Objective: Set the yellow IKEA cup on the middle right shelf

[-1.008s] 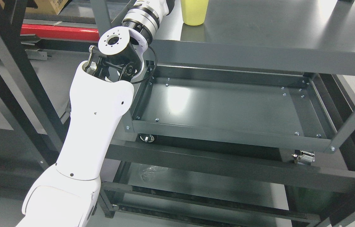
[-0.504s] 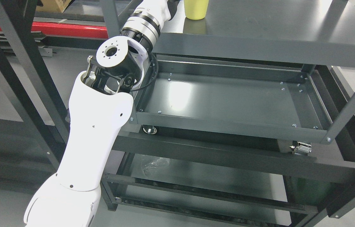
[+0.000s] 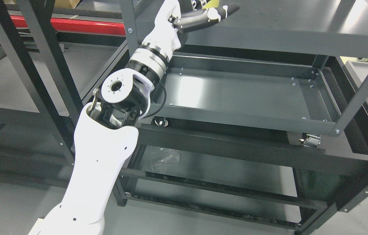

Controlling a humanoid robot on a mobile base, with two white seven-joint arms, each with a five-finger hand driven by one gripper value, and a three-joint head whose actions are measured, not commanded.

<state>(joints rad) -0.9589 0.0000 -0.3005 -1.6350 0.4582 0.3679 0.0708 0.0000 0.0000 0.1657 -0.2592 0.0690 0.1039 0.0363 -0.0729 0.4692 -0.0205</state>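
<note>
**Yellow sliver at the top edge, left hand right on it**

Only a small wedge of the yellow cup (image 3: 210, 4) shows, at the top edge of the frame just right of centre; the rest is cut off. It sits directly beside the left hand (image 3: 200, 14), touching it or very nearly so, on the hand's upper-right side. The hand is reached out over the front lip of the flat grey shelf deck (image 3: 285, 19) that runs across the upper right of the frame. So little of the cup is visible that I cannot tell its long axis, whether it stands upright, or whether it rests on that deck.

The left arm (image 3: 102, 163) rises from the lower left and slants up to top centre. It is the only arm in the picture, so it is the nearer one by default. Whether the hand is closed on the cup or merely alongside it cannot be told, as the frame crops the contact.

Below the deck, in the middle of the frame, lies a shallow lipped tray shelf (image 3: 242, 94). Which level counts as the middle right shelf is, in my judgement, not settled by this view.

No brand mark, label or legible writing shows anywhere, on the cup included.
</note>
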